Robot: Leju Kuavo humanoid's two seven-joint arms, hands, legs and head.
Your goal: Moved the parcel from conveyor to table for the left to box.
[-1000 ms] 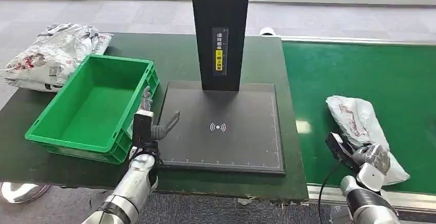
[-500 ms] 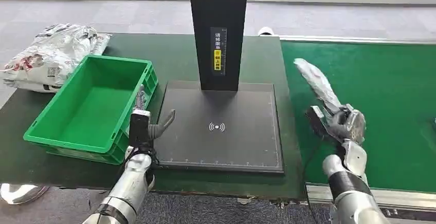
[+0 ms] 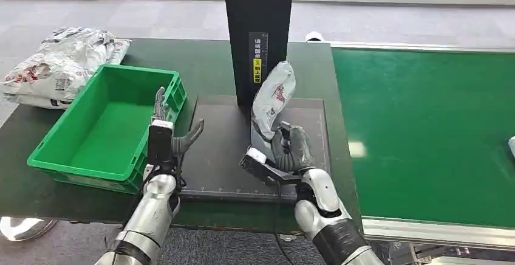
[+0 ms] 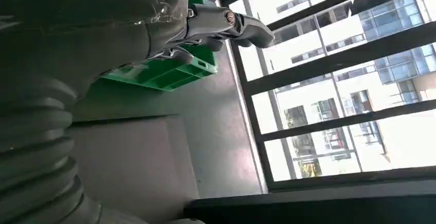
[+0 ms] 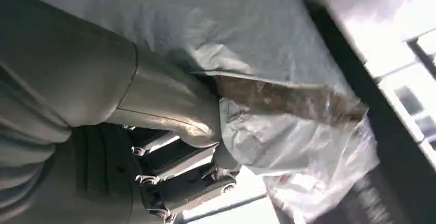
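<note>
In the head view, a crumpled grey-white plastic parcel is gripped by the right hand and held upright above the flat black scanner pad, just in front of the tall black column. The parcel's upper end is seen in the air in front of the column's face. The left hand is held with fingers spread and nothing in them, at the near right corner of the green plastic crate, beside the pad's left edge. A heap of grey printed bags is seen on the dark green table beyond the crate, and the green conveyor belt lies to the right.

In the left wrist view, the left hand is shown with its fingers apart and empty, the green crate just behind it.

In the right wrist view, the parcel is pinched between the thick grey thumb and the darker fingers.
</note>
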